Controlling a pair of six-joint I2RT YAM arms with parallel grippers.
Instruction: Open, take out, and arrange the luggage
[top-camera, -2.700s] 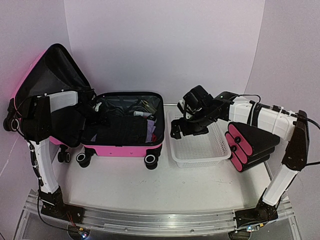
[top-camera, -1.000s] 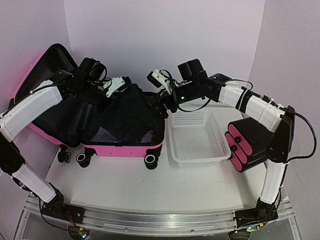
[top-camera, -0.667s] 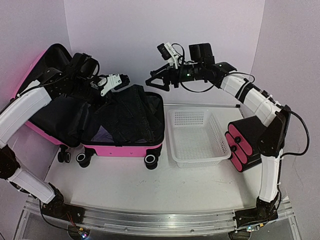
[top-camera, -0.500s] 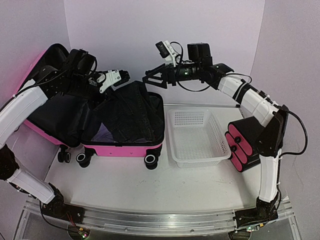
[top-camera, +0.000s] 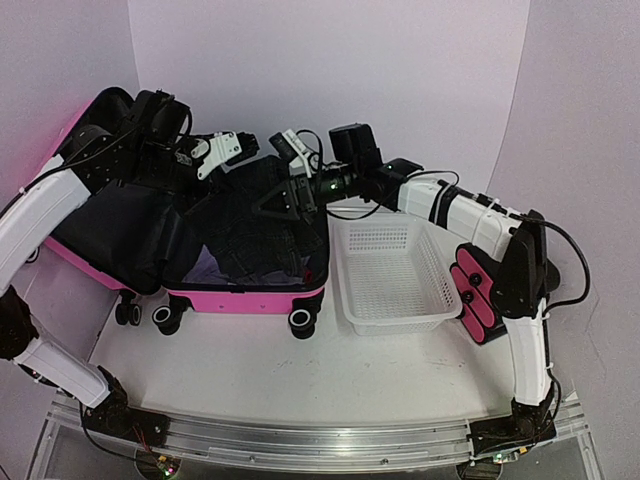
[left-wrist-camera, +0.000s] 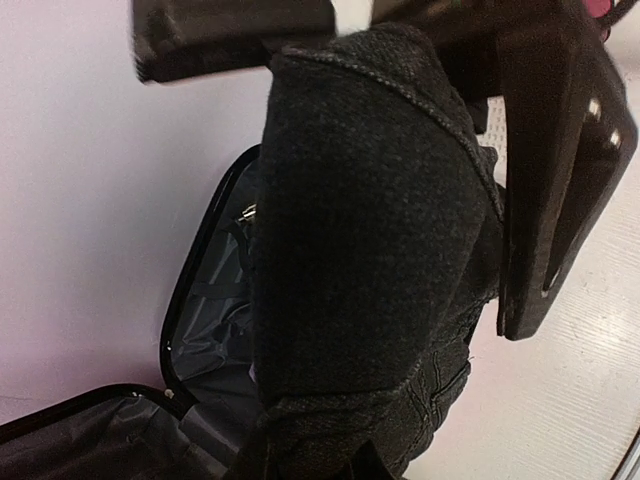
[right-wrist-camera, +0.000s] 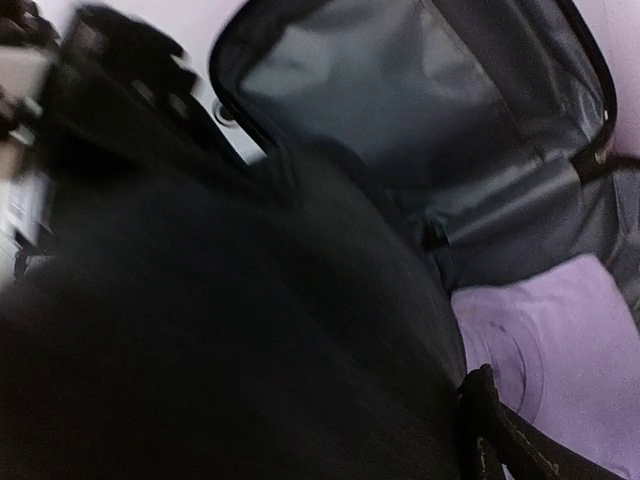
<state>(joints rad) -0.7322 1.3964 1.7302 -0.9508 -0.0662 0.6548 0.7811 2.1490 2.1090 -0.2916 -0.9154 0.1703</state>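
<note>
The luggage (top-camera: 245, 295) fills the left half of the top view, wide open: its pink base lies flat on the white table (top-camera: 300, 370) on its black wheels, and the lid (top-camera: 110, 230) stands tilted up into the upper left, black lining showing. Rising out of the base is a dark garment (top-camera: 250, 225), bunched and hanging, its top lifted above the case's far rim. Just right of the case sits the white mesh basket (top-camera: 400, 320), and at the right edge of the frame a stack of black cases with pink ends (top-camera: 475, 295). Now the arms: the left gripper (top-camera: 243, 150) is up in the upper centre-left, above the open base, jaws narrow and pinched on the top fold of that garment; the left wrist view has the dark cloth (left-wrist-camera: 370, 230) draped right between its fingers. The right gripper (top-camera: 278, 203) reaches in from the right, over the case's far right corner, jaws spread wide against the cloth; whether they touch it I cannot tell, as the right wrist view is blurred. Down in the base lies a lilac garment (right-wrist-camera: 560, 340).
</note>
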